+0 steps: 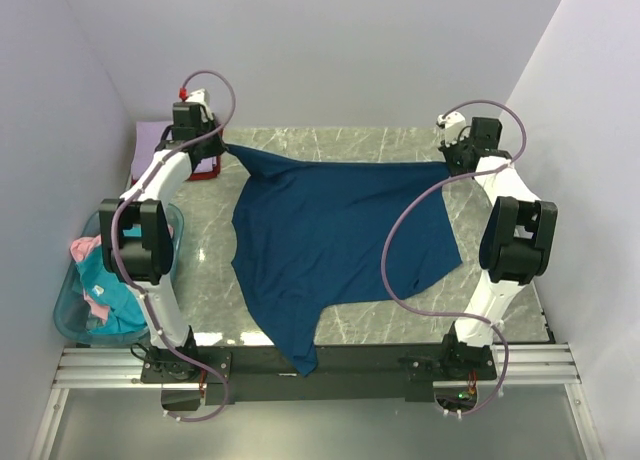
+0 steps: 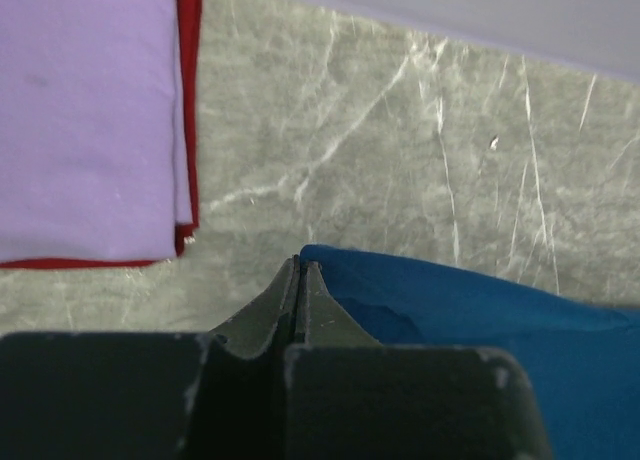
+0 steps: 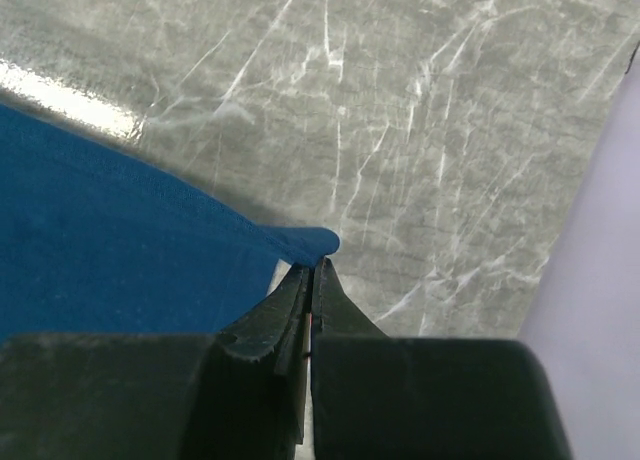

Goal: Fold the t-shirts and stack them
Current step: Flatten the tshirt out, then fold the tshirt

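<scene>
A dark blue t-shirt (image 1: 330, 240) hangs stretched between my two grippers over the marble table (image 1: 340, 140), its lower end draping past the near edge. My left gripper (image 1: 215, 143) is shut on the shirt's far left corner (image 2: 330, 260). My right gripper (image 1: 450, 160) is shut on its far right corner (image 3: 315, 245). A folded lavender shirt (image 2: 85, 110) lies on a folded red shirt (image 2: 188, 80) at the far left (image 1: 150, 140). Teal (image 1: 100, 280) and pink (image 1: 82, 248) shirts lie in the basket.
A translucent blue plastic basket (image 1: 70, 320) stands on the table's left side, beside the left arm. Purple walls close in the left, back and right. A metal rail (image 1: 320, 365) runs along the near edge with the arm bases.
</scene>
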Available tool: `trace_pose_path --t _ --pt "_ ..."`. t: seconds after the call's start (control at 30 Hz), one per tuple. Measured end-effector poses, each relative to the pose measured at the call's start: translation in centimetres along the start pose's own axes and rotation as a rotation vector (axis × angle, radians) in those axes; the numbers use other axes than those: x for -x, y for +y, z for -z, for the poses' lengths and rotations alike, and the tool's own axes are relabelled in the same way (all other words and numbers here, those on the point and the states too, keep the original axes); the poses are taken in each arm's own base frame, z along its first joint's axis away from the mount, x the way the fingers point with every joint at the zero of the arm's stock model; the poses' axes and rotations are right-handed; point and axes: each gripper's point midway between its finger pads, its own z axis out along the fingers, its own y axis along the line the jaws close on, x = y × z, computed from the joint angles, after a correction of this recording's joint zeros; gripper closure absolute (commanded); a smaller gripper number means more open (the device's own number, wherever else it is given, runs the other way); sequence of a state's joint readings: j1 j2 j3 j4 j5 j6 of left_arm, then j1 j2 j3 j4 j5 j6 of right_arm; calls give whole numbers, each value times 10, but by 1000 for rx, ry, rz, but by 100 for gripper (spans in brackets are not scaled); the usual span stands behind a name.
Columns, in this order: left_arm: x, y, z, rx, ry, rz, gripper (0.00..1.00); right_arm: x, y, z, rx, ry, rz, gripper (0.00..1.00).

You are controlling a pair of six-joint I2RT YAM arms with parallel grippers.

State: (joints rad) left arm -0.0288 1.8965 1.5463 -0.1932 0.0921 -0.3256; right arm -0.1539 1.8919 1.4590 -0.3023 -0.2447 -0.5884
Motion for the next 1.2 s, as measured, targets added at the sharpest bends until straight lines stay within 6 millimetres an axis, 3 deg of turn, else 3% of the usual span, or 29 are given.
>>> trace_pose_path --t 0.27,0.43,0.63,0.97,1.2 --pt "-37 -18 -1 -36 96 15 100 -8 2 2 3 46 -4 100" --pt "-87 -23 -12 -58 229 51 100 -17 4 1 12 77 -8 100" --pt "-163 -10 -39 -18 423 96 100 -25 12 -2 33 116 -8 100" --pt "-151 8 -47 68 392 86 100 -21 19 -7 49 137 11 100" --pt "-119 52 -55 171 342 122 100 -15 25 -18 61 143 24 100"
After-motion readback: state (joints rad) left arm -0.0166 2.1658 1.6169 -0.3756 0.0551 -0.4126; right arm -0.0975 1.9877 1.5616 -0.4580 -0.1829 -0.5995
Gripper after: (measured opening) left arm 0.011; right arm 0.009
